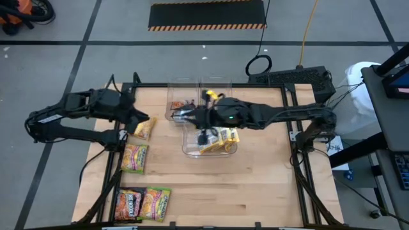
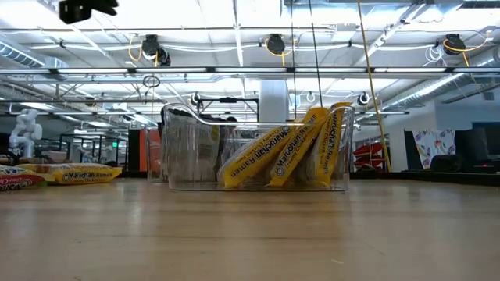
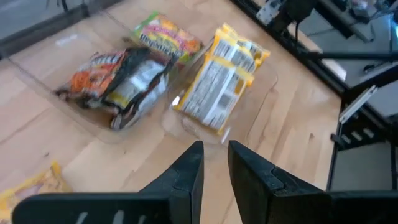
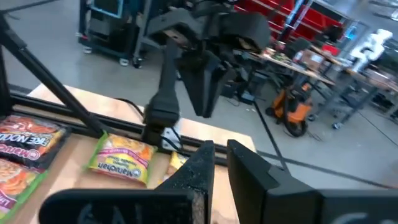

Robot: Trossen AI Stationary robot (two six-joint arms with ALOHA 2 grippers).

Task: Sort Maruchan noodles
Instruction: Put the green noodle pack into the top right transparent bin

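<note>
Pale wooden surface [image 1: 255, 185] carries my Maruchan noodles: yellow packets [image 1: 220, 139] leaning in a clear bin [image 1: 188, 150], a yellow packet [image 1: 144, 128] and lime-green ones [image 1: 135, 158] lying loose at left. My right fingers [image 1: 179, 114] hover over the bin, nearly closed, holding nothing; my left fingers [image 1: 142, 118], likewise narrow and bare, hover beside the loose yellow packet.

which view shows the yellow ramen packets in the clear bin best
The low view: the yellow Maruchan ramen packets lean on edge inside the clear plastic bin, labels readable. The left wrist view shows their printed backs. In the high view the right arm partly covers them. The right wrist view misses them.
</note>
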